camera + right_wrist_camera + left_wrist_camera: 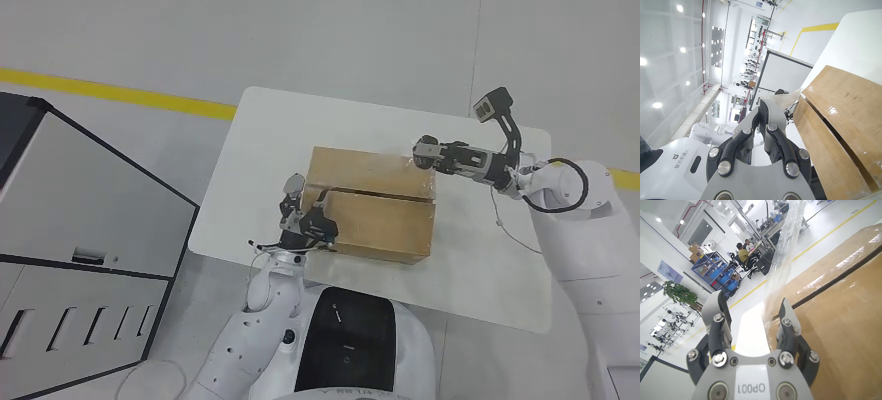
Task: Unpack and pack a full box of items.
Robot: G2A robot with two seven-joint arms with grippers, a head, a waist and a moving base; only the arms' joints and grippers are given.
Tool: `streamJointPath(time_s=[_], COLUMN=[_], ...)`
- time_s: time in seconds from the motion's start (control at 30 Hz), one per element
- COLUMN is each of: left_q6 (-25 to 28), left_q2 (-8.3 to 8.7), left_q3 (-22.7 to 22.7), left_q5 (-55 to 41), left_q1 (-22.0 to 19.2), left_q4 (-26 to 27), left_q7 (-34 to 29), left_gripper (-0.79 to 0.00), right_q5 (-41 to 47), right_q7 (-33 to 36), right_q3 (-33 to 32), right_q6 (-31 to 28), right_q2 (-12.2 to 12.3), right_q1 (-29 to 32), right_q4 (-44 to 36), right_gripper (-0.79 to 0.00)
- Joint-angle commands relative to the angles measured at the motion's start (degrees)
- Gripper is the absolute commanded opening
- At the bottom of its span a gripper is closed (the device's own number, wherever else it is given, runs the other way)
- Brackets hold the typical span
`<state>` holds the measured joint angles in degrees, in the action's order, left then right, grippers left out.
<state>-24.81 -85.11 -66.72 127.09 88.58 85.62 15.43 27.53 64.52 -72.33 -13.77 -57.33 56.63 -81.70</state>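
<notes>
Box [370, 205], one, on table [480, 285]; left fingers [714, 311] apart at its end, right fingers [772, 113] tight on one tape strip [785, 247]

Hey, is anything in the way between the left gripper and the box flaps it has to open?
Yes: a strip of clear tape rises from the end of the box, just ahead of the open left gripper. The right gripper, shut, seems to hold its other end. Nothing else visible stands between.

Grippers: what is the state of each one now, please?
Left gripper: open, holding nothing, at the edge of the box.
Right gripper: shut on the clear tape coming off the box.
</notes>
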Motion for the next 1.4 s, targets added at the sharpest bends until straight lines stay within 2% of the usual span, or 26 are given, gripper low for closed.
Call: streamJointPath(time_s=[0.0, 0.33, 0.5, 0.67, 0.93, 1.07, 1.2, 1.3, 1.37], left_q6=[-0.7, -1.7, -1.3, -1.4, 1.6, 5.0, 6.7, 5.1, 2.7], left_q2=[-0.21, -0.6, -0.79, -0.92, -0.19, 0.49, 1.18, 1.37, 1.37], left_q3=[0.9, 2.4, 3.6, 4.3, 3.0, 2.2, 0.1, -0.7, -0.9], left_q5=[0.5, 3.2, 4.9, 5.3, 4.0, 3.6, 4.8, 6.4, 8.9], left_q1=[-1.1, -4.3, -4.9, -4.7, -1.0, 2.6, 5.1, 5.7, 5.4], left_q4=[-1.0, -5.6, -6.3, -5.6, 0.8, 6.6, 11.6, 14.0, 14.4], left_q7=[-0.7, -3.9, -6.3, -7.3, -4.9, -3.3, -3.2, -4.0, -5.3], left_gripper=[-0.225, -0.237, -0.234, -0.179, -0.031, -0.04, -0.095, -0.114, -0.089], right_q5=[0.0, -0.2, -0.2, -0.6, -1.7, -1.9, -1.7, -1.4, -1.3], right_q7=[0.1, 0.3, 0.4, 0.3, 0.4, 0.3, 0.4, 0.3, 0.5], right_q3=[-0.2, -1.8, -2.2, -2.0, -1.4, -1.4, -1.7, -2.0, -2.4], right_q6=[0.0, 0.6, 0.8, 1.3, 2.2, 2.3, 2.2, 1.8, 1.6], right_q2=[0.1, 0.4, 0.6, 0.6, 0.6, 0.6, 0.7, 0.8, 0.9], right_q1=[0.3, 1.6, 2.2, 2.4, 2.6, 3.1, 3.3, 3.7, 3.9], right_q4=[-0.2, -0.8, -0.9, -1.0, 0.1, 0.4, 0.8, 0.2, -0.2], right_gripper=[-0.785, -0.785, -0.785, -0.785, -0.785, -0.785, -0.785, -0.785, -0.785])
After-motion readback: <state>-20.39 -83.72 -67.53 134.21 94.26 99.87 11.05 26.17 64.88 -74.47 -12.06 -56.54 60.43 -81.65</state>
